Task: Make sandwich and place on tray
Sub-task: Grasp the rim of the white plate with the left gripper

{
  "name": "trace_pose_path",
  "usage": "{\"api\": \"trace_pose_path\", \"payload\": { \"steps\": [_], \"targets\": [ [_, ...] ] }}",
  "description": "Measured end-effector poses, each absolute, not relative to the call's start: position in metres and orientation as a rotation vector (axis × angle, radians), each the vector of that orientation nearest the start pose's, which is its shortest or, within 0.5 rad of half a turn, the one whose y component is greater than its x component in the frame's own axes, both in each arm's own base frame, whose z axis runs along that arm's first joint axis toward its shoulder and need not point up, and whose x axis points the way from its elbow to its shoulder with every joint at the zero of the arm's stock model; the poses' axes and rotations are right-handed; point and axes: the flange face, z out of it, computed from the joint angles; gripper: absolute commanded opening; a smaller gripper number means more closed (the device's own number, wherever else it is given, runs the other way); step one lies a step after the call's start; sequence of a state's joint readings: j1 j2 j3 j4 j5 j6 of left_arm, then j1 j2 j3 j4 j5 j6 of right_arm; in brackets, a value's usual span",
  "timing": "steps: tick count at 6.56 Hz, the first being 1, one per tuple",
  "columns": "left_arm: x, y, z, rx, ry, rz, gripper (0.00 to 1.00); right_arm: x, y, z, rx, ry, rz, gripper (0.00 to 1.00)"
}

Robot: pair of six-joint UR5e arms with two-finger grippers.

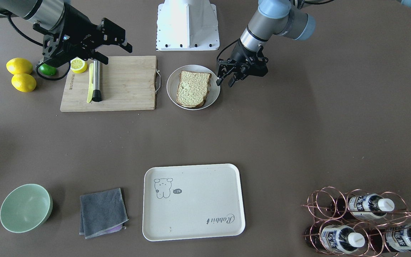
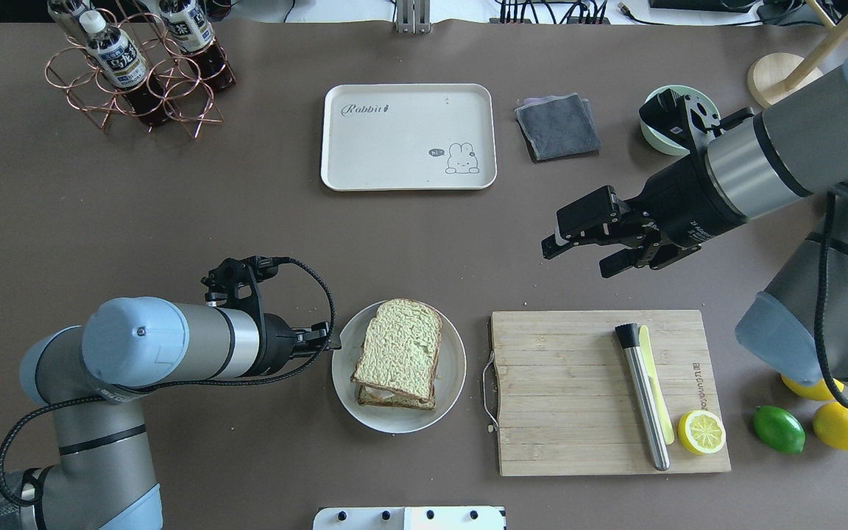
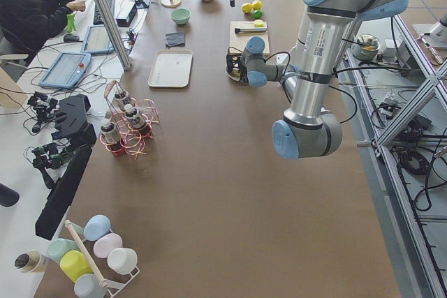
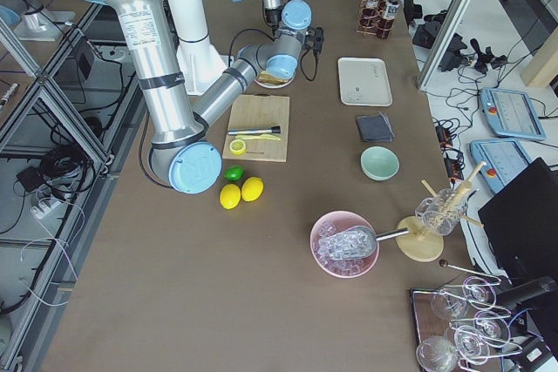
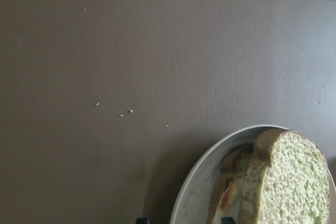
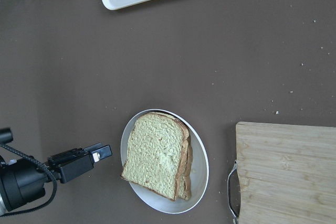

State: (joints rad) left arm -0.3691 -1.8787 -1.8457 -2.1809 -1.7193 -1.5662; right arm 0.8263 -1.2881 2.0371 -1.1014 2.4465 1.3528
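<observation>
The sandwich (image 2: pixel 398 350) lies stacked on a round white plate (image 2: pixel 453 368): two greenish-tan slices with a bit of white egg (image 5: pixel 226 198) between them. It also shows in the front view (image 1: pixel 193 89) and the right wrist view (image 6: pixel 155 156). My left gripper (image 2: pixel 328 338) is open and empty at the plate's left rim, its jaws either side of the rim in the left wrist view. My right gripper (image 2: pixel 578 258) is open and empty, raised beyond the cutting board's far edge. The cream tray (image 2: pixel 409 136) lies bare at the far middle of the table.
A wooden cutting board (image 2: pixel 571 383) to the right of the plate carries a steel-handled tool (image 2: pixel 641 397) and a lemon half (image 2: pixel 701 432). A lime (image 2: pixel 779 428) and lemons lie beside it. A grey cloth (image 2: pixel 558 126), a green bowl (image 2: pixel 656 136) and a bottle rack (image 2: pixel 137 73) stand at the far side.
</observation>
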Motion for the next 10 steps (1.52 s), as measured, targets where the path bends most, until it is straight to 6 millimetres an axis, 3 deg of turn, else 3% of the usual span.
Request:
{"api": "trace_pose_path", "payload": {
  "steps": [2,5,10],
  "targets": [
    [0.517,-0.311,0.302,0.091,1.197,-0.216,0.51,-0.297,-0.408,0.235,-0.088,-1.34,-0.019,0.99],
    [0.532,-0.3,0.305,0.097,1.188,-0.208,0.3,-0.294,-0.413,0.238,-0.078,-1.335,-0.017,0.99],
    [0.535,-0.299,0.306,0.094,1.182,-0.206,0.29,-0.295,-0.413,0.239,-0.078,-1.333,-0.018,0.99]
  ]
}}
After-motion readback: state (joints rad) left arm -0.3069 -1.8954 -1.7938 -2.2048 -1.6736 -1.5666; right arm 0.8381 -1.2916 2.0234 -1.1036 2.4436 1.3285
